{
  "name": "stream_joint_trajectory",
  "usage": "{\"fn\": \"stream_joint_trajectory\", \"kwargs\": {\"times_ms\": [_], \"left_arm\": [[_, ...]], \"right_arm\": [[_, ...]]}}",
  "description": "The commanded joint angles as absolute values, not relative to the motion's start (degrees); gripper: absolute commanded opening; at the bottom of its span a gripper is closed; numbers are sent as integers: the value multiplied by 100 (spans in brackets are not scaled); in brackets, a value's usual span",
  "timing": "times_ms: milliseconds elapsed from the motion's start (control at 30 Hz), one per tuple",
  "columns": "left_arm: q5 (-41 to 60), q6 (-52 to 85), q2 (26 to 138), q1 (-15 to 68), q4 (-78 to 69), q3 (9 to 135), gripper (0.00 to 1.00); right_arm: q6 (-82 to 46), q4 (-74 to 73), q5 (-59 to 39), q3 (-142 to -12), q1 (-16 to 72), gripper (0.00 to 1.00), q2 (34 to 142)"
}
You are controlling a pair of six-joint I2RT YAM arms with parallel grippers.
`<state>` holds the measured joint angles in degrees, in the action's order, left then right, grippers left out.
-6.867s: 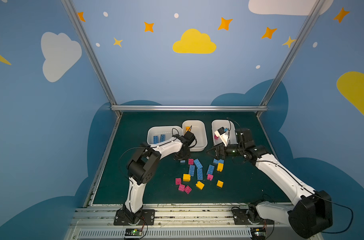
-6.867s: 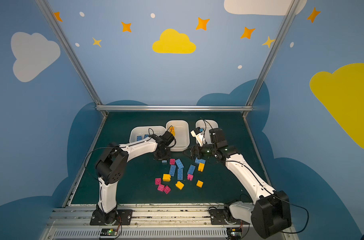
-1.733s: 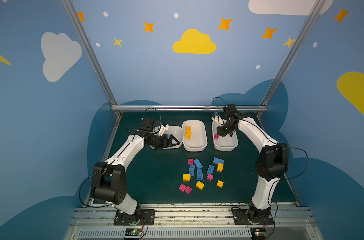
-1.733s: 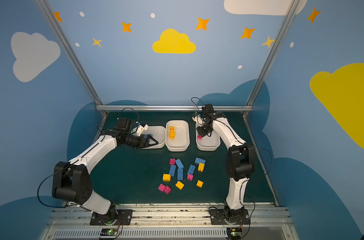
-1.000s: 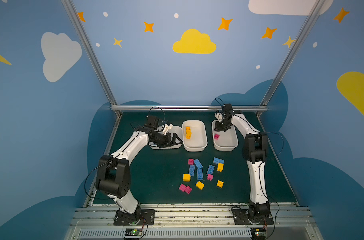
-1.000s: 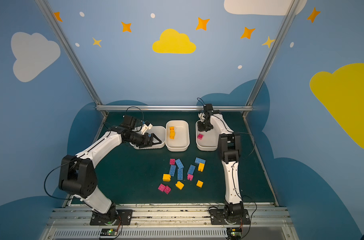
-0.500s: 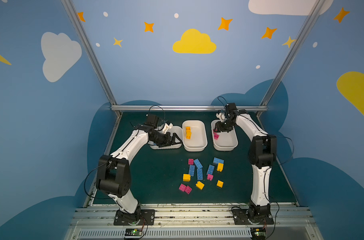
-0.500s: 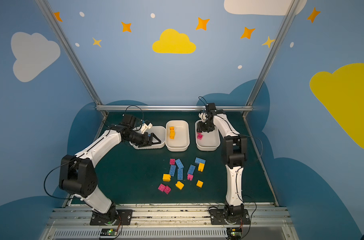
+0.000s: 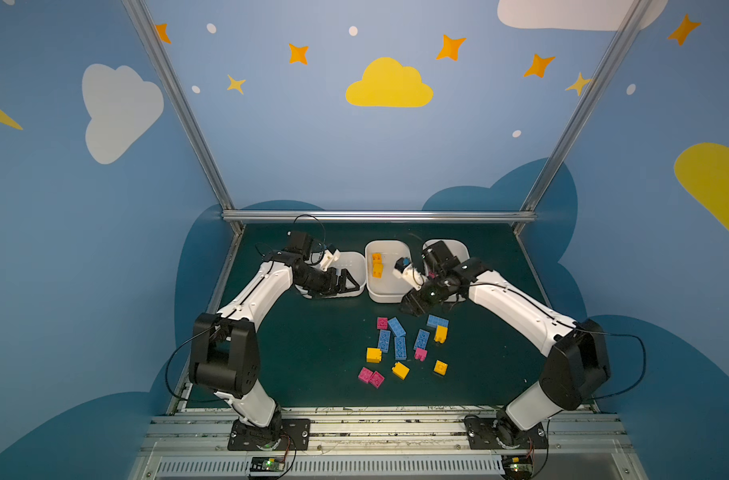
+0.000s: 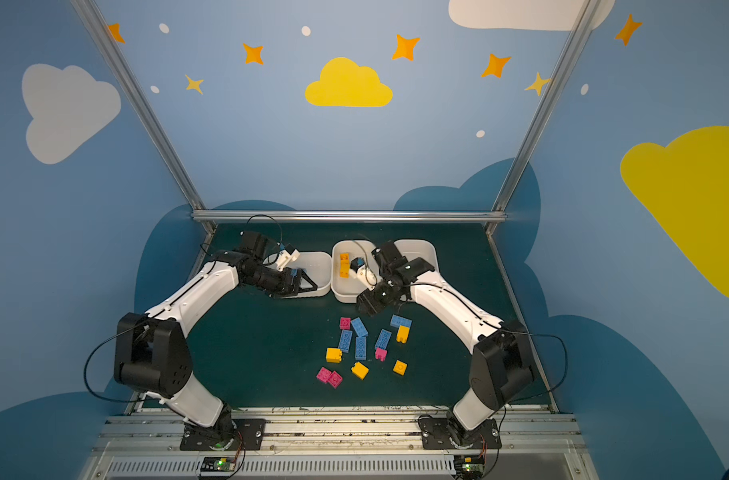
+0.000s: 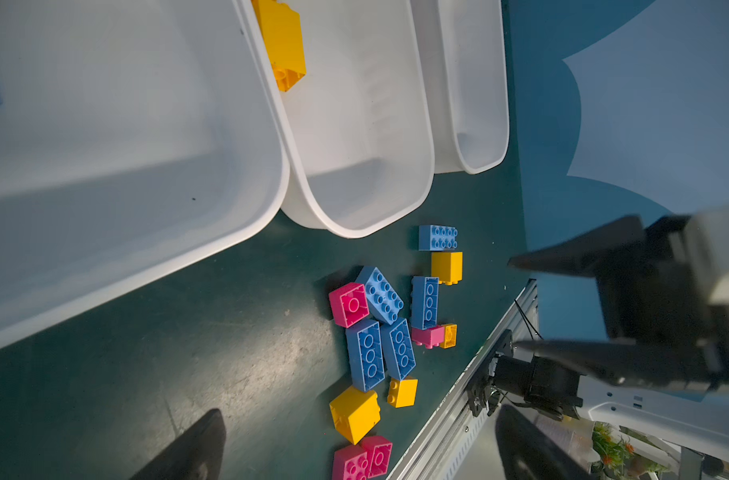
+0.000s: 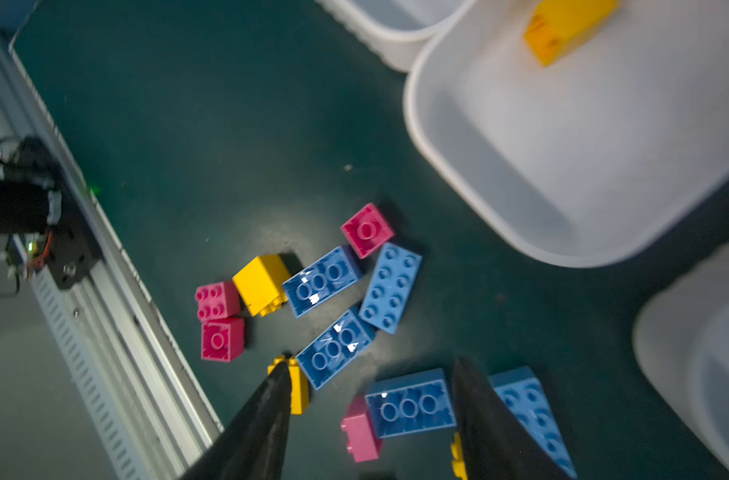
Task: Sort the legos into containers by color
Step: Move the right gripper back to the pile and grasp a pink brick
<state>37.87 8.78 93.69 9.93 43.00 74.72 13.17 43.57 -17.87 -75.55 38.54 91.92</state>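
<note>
1. Hovering over the loose legos (image 9: 400, 349) on the green mat (image 9: 313, 332), the right gripper (image 12: 371, 365) has its fingers apart and empty; it appears to be reaching for a fresh brick.
2. A long blue brick (image 12: 410, 409) lies on the mat in line with the gap, a pink brick (image 12: 360, 430) touching its end.
3. The left gripper (image 9: 351, 279) hangs spread wide, holding nothing, above the left container (image 9: 360, 266).
4. Yellow bricks (image 9: 376, 266) sit in the middle container (image 9: 385, 297); the arm hides most of the right container (image 9: 458, 245).
5. Next, probably: descend, straddle the blue brick's long sides, miss the pink one, close, lift.
</note>
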Motion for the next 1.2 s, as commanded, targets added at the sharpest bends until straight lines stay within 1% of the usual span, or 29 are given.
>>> {"fn": "stream_joint_trajectory", "kwargs": {"times_ms": [0,100,233,367,533,1000,1167], "left_arm": [[3769,713,9051,867,4498,7344,100],[3744,685,8859,753,4536,7216,100],[3744,703,8594,651,4526,7020,100],[3774,704,8372,567,4535,6785,100],[3823,708,8200,491,4526,6548,100],[3915,596,8055,354,4494,6293,100],[3941,597,8066,352,4491,6311,100]], "right_arm": [[2218,4122,-1459,-7550,4232,62,9258],[2650,4092,-1143,-7720,4533,61,9647],[3039,4111,-959,-8065,4631,60,10302],[3155,4175,-654,-8452,4652,58,10815],[3273,4285,-510,-8786,4692,57,11315],[3381,4203,-81,-8898,4702,54,11969],[3325,4301,-264,-8913,4659,51,12058]]}}
